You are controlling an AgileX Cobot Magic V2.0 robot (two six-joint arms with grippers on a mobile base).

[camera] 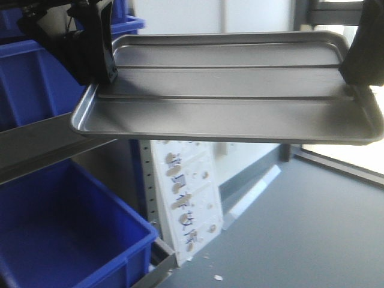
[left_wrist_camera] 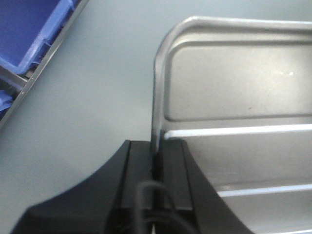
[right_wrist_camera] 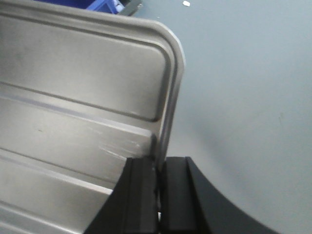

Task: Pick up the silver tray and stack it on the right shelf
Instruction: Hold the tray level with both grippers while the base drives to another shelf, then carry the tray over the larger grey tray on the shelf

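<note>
Closest in: left gripper (left_wrist_camera: pixel 155 156) clenched on the rim of the silver tray (camera: pixel 228 90), one black finger outside the rim, one inside, metal edge pinched between them. Grip on the left short side, about level with the gap between the two long ridges. Same on the opposite short side: right gripper (right_wrist_camera: pixel 158 168) clamped on the rim, a little way from a rounded corner, fingers close together with only the tray edge in the gap. Tray up in the air between the two arms, about level, open side up, touching nothing but the fingers. Shiny floor, two long raised ridges side by side, raised rim, rounded corners; faint pale scuffs on the floor near the right grip. Below the left end: large blue bin (camera: pixel 66 234) low on a rack, open top toward the camera. Above it, a grey metal rail (camera: pixel 36 147) slanting across, and a second blue bin (camera: pixel 27 78) higher up, behind the left arm. Further back, under the tray: white board (camera: pixel 189 192) upright beside a perforated post, dotted with round tan spots and dark marks, too blurred to read. Grey floor (camera: pixel 300 228) off to the right, a few white scraps (camera: pixel 218 278) on it near the foot of the rack. Farthest: pale wall and bright window light beyond the tray's far rim.
</note>
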